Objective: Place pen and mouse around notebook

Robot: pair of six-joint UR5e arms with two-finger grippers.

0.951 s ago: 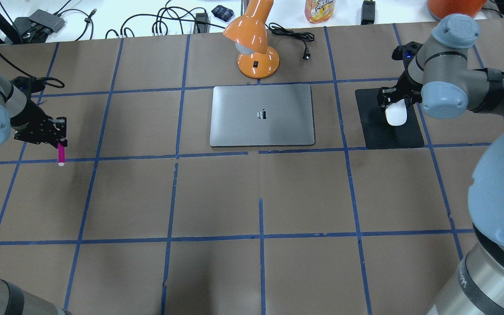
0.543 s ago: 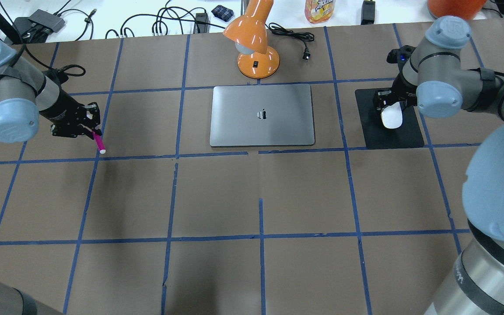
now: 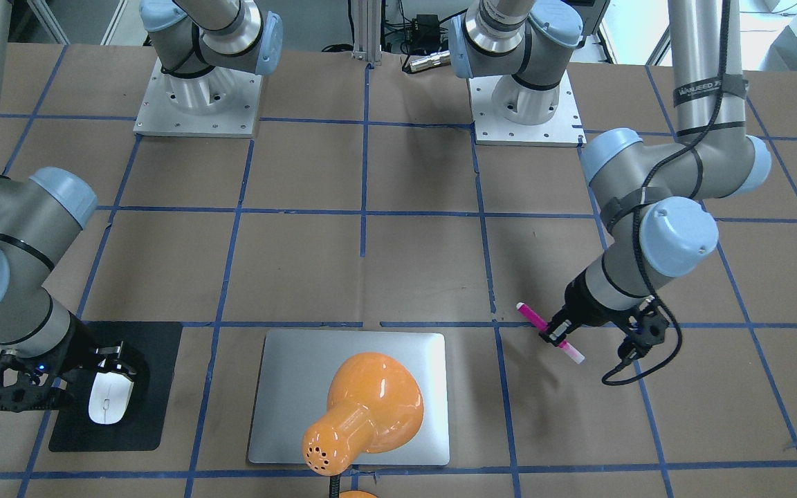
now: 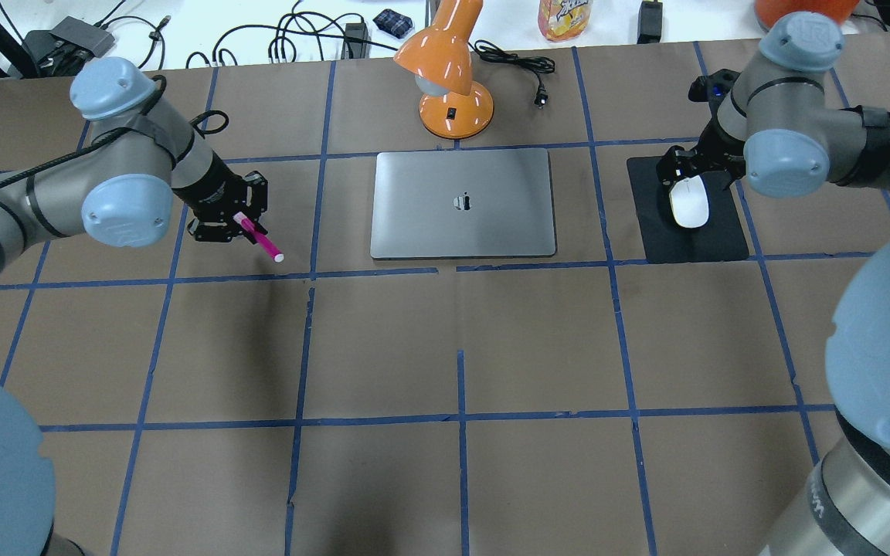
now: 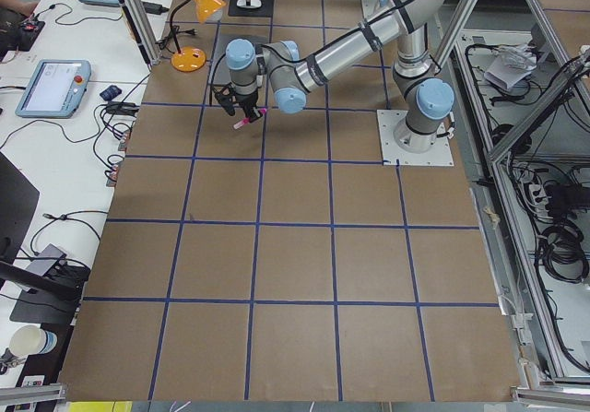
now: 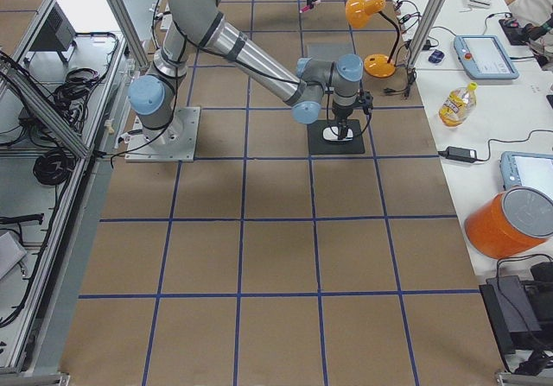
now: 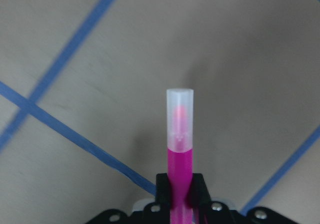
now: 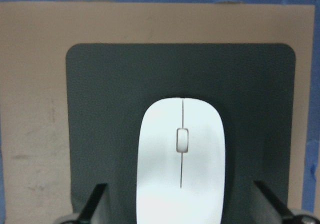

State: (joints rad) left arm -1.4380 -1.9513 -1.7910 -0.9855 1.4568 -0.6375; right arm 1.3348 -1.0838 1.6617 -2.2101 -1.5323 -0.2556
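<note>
The silver notebook [image 4: 429,224] lies closed at the table's far middle. To its left, my left gripper [image 4: 240,222] is shut on the magenta pen [image 4: 259,240], held above the table with its pale cap pointing away from the fingers; the pen [image 7: 179,149] shows in the middle of the left wrist view. On the notebook's right, the white mouse [image 4: 688,204] rests on a black mat [image 4: 711,243]. My right gripper [image 4: 688,184] hangs over the mouse's rear, open. Its fingers [image 8: 98,200] stand well clear of the mouse [image 8: 181,164] on both sides.
An orange desk lamp [image 4: 453,108] stands just behind the notebook and hides part of the notebook [image 3: 281,387] in the front-facing view. Cables, a bottle and devices line the white bench beyond the table's far edge. Blue tape lines grid the brown tabletop.
My left arm has swept right with the pen, from the table's left edge to near the notebook's left side. My right gripper and the mouse have shifted slightly left on the mat.
</note>
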